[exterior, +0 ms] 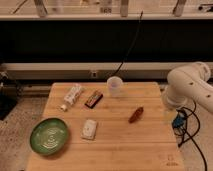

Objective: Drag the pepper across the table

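Pepper position: the pepper [136,114] lies on the surface [125,147], right of centre, apart from everything else on it.
Pepper long axis: it runs on a diagonal, from its near-left end to its far-right end; which end is the tapered one I cannot tell.
Gripper position: the gripper [170,117] hangs below the white arm [192,85] at the right edge of the surface, high and well clear of the wood.
Gripper state: spread wide, with nothing between its jaws.
Direction, gripper to pepper: the pepper lies to the left of the gripper at about the same depth, well below it.
Likely approach: a short leftward reach should bring the gripper over the pepper; its jaws would probably need to straddle the diagonal body across its narrow width.
Room to drag: bare wood lies near and left of the pepper.
Neighbours: a white cup [115,86] stands farther back, a dark bar [93,99] far-left, a small white object [89,129] and a green plate [49,135] near-left, all well apart.
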Controlling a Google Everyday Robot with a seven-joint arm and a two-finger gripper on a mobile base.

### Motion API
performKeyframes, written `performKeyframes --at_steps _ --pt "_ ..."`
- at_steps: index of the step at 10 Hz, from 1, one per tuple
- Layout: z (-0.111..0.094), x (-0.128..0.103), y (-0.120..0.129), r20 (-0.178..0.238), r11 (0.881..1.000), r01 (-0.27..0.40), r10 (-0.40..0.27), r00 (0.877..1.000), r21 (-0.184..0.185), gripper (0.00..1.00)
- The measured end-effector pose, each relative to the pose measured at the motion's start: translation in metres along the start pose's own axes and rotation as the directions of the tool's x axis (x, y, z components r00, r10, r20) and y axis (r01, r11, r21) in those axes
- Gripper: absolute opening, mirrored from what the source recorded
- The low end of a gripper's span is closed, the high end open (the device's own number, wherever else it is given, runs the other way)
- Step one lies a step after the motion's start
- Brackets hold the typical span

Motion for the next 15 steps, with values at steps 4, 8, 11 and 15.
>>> performKeyframes --at_steps 4,8,11,15 --pt "0.001 -0.001 0.000 -0.004 1.000 0.005 -0.005 1.000 -0.001 0.80" --pt "0.032 -0.028 -0.002 -0.026 0.994 0.110 -0.110 0.994 -0.024 0.80" --pt "0.038 -0.035 -0.005 -0.038 0.987 0.157 -0.159 0.987 -0.036 0.80" --pt "0.066 -0.046 -0.006 -0.053 0.969 0.239 -0.242 0.969 -0.056 0.80"
